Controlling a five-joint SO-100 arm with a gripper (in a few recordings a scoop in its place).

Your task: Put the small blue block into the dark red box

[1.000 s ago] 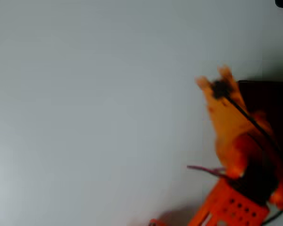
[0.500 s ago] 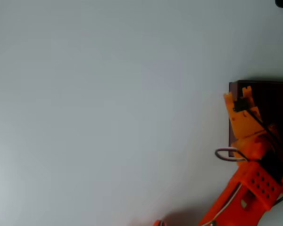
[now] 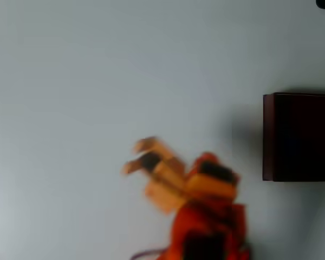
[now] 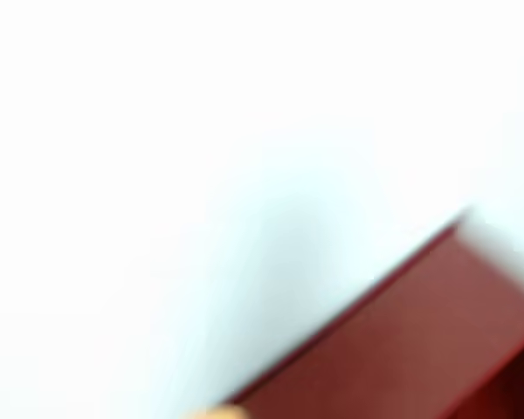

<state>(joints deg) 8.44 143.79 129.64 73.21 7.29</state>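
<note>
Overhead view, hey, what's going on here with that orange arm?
An orange robot arm is working over a white table. Its gripper is out over bare table, left of the dark red box and apart from it. The arm is blurred, so it looks to be in motion, and the fingers appear spread with nothing visible between them. The box interior is too dark to tell what lies inside.

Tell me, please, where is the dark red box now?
In the overhead view, the dark red box sits at the right edge of the white table, to the right of the gripper and apart from it. The wrist view shows its wall at the lower right.
</note>
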